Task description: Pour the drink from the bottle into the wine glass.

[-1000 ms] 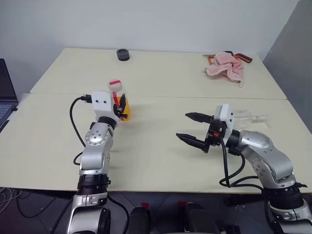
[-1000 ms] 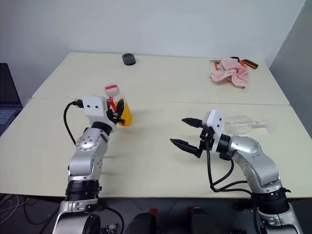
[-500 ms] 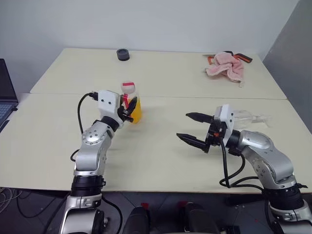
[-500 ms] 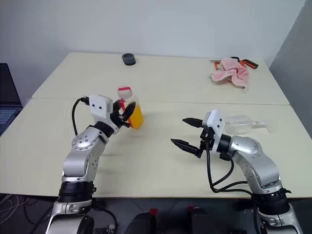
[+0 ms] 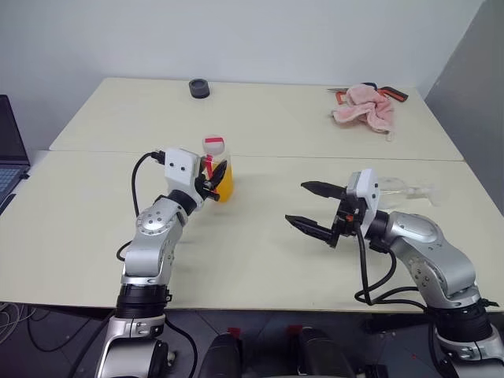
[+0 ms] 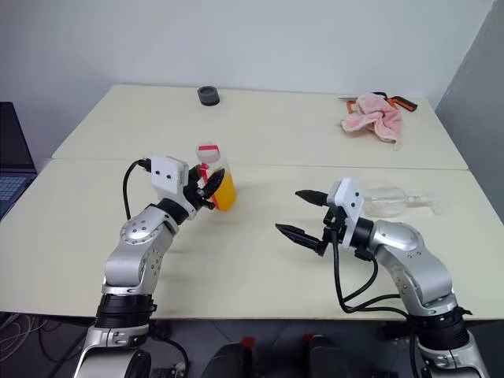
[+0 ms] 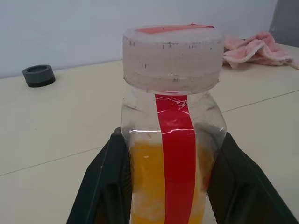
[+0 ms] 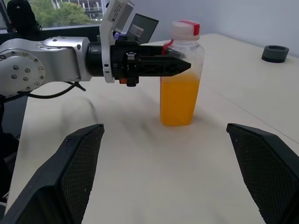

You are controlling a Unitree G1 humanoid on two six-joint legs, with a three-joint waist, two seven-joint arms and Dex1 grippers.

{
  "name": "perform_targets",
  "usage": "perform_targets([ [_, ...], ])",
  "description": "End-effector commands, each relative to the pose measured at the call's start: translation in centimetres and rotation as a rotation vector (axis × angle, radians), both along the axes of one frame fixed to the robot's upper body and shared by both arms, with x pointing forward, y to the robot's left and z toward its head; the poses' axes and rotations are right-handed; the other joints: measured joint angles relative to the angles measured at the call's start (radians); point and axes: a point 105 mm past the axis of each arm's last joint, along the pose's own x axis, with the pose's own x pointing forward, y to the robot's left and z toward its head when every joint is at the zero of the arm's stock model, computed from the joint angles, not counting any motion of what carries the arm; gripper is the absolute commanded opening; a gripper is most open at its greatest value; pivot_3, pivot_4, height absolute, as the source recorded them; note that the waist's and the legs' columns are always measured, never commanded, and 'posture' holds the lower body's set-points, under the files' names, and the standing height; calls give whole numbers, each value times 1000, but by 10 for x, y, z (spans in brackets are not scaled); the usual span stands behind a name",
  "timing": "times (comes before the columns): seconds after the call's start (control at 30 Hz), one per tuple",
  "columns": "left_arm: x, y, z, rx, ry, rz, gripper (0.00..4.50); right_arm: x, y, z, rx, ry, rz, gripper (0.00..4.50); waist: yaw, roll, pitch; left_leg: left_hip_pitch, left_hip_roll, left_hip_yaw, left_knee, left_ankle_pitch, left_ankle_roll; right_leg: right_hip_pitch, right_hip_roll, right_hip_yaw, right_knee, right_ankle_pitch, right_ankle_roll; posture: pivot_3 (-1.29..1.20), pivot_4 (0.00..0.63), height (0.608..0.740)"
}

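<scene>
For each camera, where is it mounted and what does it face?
Head stereo pair: looks down over the table at both arms.
Left wrist: faces the capped bottle, which the left claw is shut on.
Right wrist: looks across between the open right claw.
Shared: bottle of orange drink, black ring.

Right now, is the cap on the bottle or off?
On. The red-and-white cap sits on the neck of the bottle, which stands upright with orange drink inside.

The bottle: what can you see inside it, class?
Opaque orange drink fills the bottle to just above halfway; above that it looks clear. The red stripe and the left tool cover part of it.
</scene>
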Motion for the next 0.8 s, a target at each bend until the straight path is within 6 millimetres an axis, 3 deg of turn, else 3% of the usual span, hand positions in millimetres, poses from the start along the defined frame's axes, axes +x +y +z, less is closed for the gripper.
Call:
perform_targets([
  [0.03, 1, 3, 4, -14, -21, 19, 2433, -5, 4, 10, 16, -36, 17, 4500, 0, 0, 0, 0, 0, 0, 0, 0, 0, 0, 0, 0, 0, 0, 0, 0, 150, 740],
  [0.23, 1, 3, 5, -1, -39, 16, 4328, -5, 3, 10, 18, -34, 12, 4500, 0, 0, 0, 0, 0, 0, 0, 0, 0, 0, 0, 0, 0, 0, 0, 0, 150, 740],
  [0.27, 1, 3, 6, 0, -45, 15, 4475, -5, 3, 10, 18, -34, 12, 4500, 0, 0, 0, 0, 0, 0, 0, 0, 0, 0, 0, 0, 0, 0, 0, 0, 150, 740],
  [0.8, 9, 4, 19, -15, -71, 8, 4475, -5, 4, 12, 21, -35, 15, 4500, 0, 0, 0, 0, 0, 0, 0, 0, 0, 0, 0, 0, 0, 0, 0, 0, 150, 740],
])
